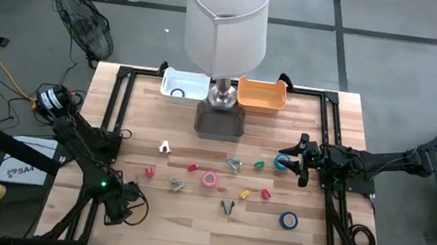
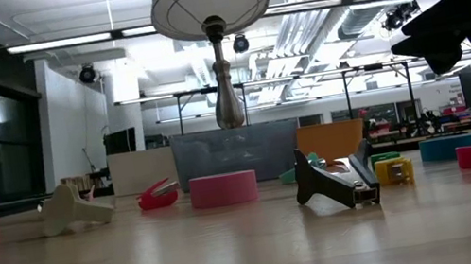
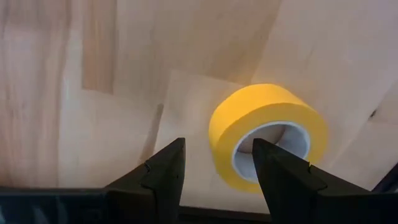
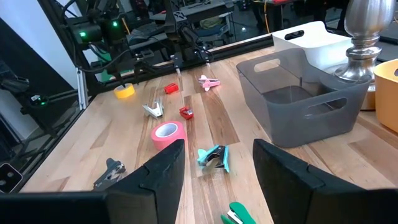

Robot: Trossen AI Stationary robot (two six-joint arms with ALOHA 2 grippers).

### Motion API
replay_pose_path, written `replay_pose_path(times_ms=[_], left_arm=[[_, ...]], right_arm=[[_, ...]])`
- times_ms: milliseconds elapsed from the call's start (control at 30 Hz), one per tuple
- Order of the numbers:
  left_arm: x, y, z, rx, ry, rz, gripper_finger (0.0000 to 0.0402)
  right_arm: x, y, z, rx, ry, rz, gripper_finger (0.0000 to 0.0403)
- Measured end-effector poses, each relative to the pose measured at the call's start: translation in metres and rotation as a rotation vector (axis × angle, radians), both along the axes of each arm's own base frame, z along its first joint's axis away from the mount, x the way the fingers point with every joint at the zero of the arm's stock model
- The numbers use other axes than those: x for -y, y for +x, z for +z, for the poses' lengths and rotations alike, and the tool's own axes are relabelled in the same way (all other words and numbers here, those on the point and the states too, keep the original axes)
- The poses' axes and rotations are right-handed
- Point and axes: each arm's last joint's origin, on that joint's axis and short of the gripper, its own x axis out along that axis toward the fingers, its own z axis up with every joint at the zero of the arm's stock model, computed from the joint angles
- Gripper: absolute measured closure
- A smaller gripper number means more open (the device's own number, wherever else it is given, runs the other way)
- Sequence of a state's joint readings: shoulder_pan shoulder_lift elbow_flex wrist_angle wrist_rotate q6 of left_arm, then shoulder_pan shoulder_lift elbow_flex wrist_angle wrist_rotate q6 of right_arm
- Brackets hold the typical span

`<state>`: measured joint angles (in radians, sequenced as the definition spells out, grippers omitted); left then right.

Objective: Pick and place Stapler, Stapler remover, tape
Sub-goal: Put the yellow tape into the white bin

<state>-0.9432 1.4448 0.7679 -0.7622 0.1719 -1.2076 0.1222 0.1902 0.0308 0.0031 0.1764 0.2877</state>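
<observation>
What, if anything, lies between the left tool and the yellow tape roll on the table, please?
Nothing visible does. The left tool hangs open just over the yellow tape roll, which lies alone on bare wood, with one finger already over the roll's open centre.

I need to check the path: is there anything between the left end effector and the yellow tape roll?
No. In the left wrist view, the left end effector is open just before the yellow tape roll; only bare wooden table shows between.

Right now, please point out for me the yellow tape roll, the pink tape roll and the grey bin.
yellow tape roll (image 3: 249, 121): left wrist view, on its outer yellow band.
pink tape roll (image 4: 168, 133): right wrist view, on its upper rim.
grey bin (image 4: 292, 109): right wrist view, on its near wall.
</observation>
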Motion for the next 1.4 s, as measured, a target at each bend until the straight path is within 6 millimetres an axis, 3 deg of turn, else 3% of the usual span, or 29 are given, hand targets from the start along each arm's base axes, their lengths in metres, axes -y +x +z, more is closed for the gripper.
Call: replay_pose_path(times_ms=[667, 800, 1100, 1400], left_arm=[[0.005, 0.002, -0.019, -0.055, -0.001, -0.081, 0.0222], [0.003, 0.001, -0.020, -0.053, 0.019, -0.076, 0.0252], [0.001, 0.001, -0.020, -0.048, 0.050, -0.066, 0.0365], [-0.005, 0.013, -0.016, -0.011, 0.066, 0.021, 0.0366]], right_arm=[[0.000, 0.000, 0.000, 0.001, 0.000, 0.000, 0.0222], [0.000, 0.000, 0.000, 0.000, 0.000, 0.000, 0.0222], [0.000, 0.000, 0.000, 0.000, 0.000, 0.000, 0.0222], [0.000, 0.000, 0.000, 0.001, 0.000, 0.000, 0.0222]])
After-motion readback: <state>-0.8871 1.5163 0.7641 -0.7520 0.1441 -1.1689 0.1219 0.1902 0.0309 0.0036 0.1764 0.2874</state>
